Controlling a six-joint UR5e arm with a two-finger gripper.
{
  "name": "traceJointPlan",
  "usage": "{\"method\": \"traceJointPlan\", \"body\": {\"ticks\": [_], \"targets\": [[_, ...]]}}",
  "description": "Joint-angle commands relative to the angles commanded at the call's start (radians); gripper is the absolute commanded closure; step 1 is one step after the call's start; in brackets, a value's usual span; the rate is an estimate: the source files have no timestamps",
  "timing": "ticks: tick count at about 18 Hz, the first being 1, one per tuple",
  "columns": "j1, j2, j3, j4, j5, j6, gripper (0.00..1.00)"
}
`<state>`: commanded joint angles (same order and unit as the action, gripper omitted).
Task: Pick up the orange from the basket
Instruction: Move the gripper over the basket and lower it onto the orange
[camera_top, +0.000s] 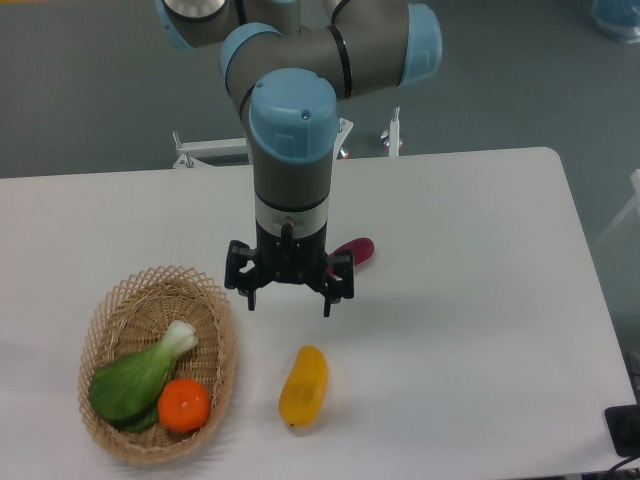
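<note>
The orange is seen lying in the basket, toward the near end of the basket's interior, at roughly 5 o'clock from the basket's centre. Being round, no long axis or pointing direction can be assigned to it. The basket itself is oval, its long axis running roughly from 12 to 6 o'clock with a slight lean toward 1 o'clock. A green leafy vegetable with a pale stalk is laid beside the orange and touching it, its stalk end directed toward 1 o'clock.

The gripper is held above the white table, outside the basket, just past its rim on the 2 o'clock side. Its two fingers are spread apart and pointed downward, with nothing between them. The orange is found at about 7 o'clock from the gripper, well apart from it.

A yellow-orange elongated fruit is seen on the table at 6 o'clock from the gripper, its long axis near 12 to 6 o'clock. A purple-red vegetable is partly hidden behind the gripper body.
</note>
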<state>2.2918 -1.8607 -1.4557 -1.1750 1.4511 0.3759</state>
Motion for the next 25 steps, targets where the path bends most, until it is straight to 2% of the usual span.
{"method": "traceJointPlan", "body": {"ticks": [9,12,13,15,16,22,25], "targets": [[-0.005,0.002,-0.006,0.002,-0.002,-0.005,0.00],[-0.009,-0.011,-0.006,0.005,0.002,-0.058,0.00],[-0.009,-0.023,0.000,0.017,0.002,-0.067,0.00],[-0.029,-0.050,-0.002,0.093,0.003,-0.078,0.00],[-0.037,-0.072,-0.002,0.112,0.011,-0.106,0.00],[-0.124,-0.156,-0.012,0.113,0.008,-0.182,0.00],[-0.185,-0.221,0.000,0.138,0.011,-0.232,0.00]]}}
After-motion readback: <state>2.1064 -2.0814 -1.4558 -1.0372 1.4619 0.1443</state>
